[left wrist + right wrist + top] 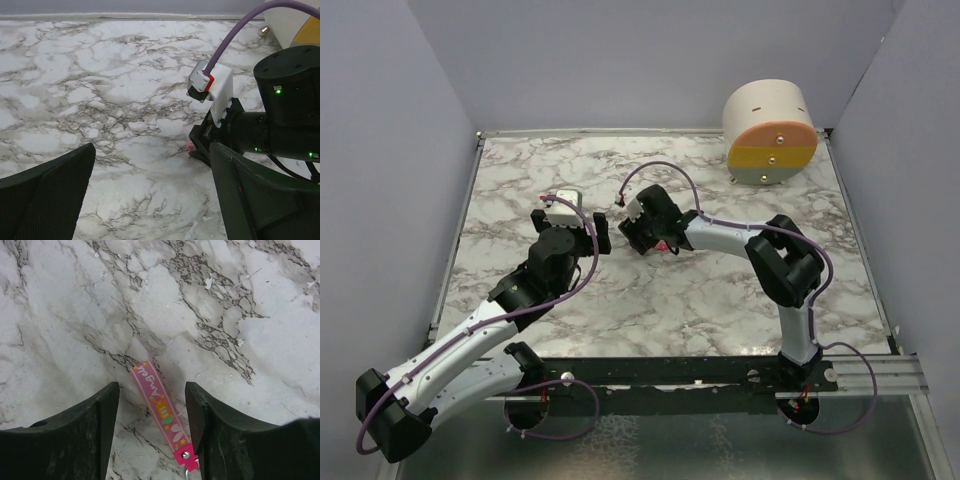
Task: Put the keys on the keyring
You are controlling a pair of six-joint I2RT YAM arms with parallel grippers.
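Observation:
The elongated pink key, a strap with pale lettering, a rivet and a metal ring at its near end, lies flat on the marble table. My right gripper is open and low over it, one finger on each side, not touching. A bit of the pink key shows under that gripper in the top view and in the left wrist view. My left gripper is open and empty just left of the right gripper; its wrist view shows bare marble between its fingers. The yellow-headed key and the keyring are out of view.
A big cream, orange, yellow and grey cylinder stands at the back right of the marble table; its edge shows in the left wrist view. Grey walls close in the table on three sides. The two grippers are close together mid-table.

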